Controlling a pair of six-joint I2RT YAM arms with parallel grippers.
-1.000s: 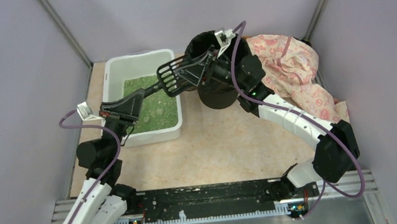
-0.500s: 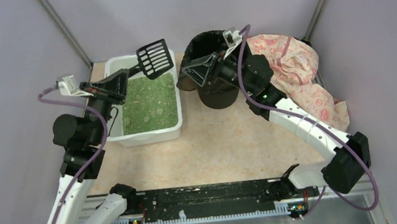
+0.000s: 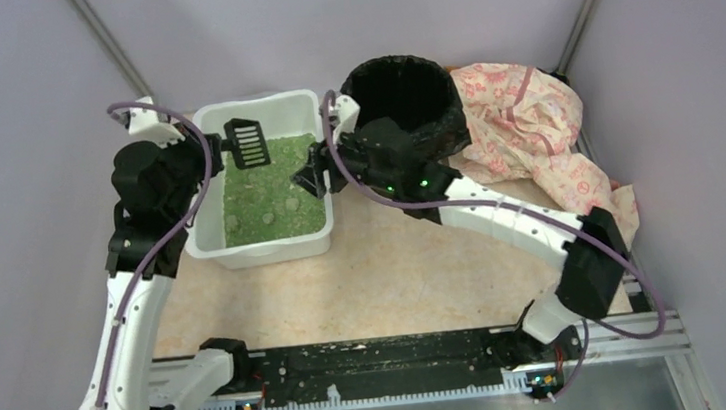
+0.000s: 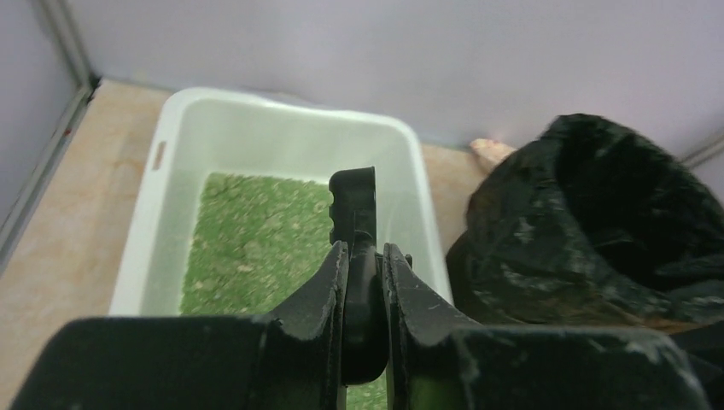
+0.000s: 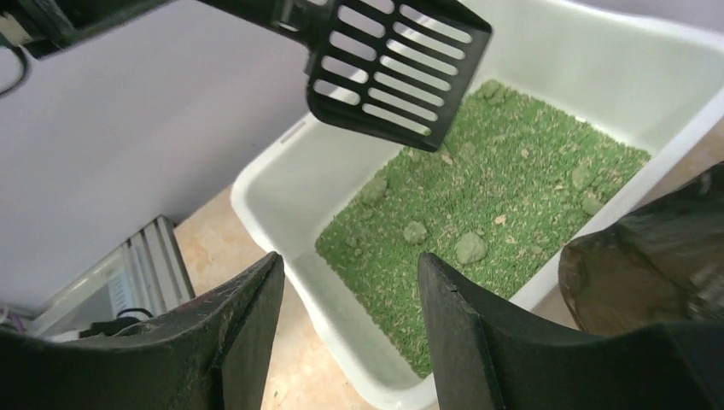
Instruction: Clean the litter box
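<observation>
Your left gripper point(image 4: 365, 260) is clenched on the handle of the black slotted scoop point(image 3: 248, 142). It holds the blade tilted above the 12 o'clock end of the litter box point(image 3: 263, 249), presumably ready for a dip toward the clumps point(image 5: 470, 248) in the green litter point(image 3: 273, 199). Your right gripper point(image 5: 348, 269) is released and empty at the box's 3 o'clock wall, probably to brace it. In the top view the litter box sits on the table point(image 3: 395, 262) at 4 o'clock of the left gripper and 9 o'clock of the right, with the black-bagged bin point(image 3: 446, 122) at its 2 o'clock.
</observation>
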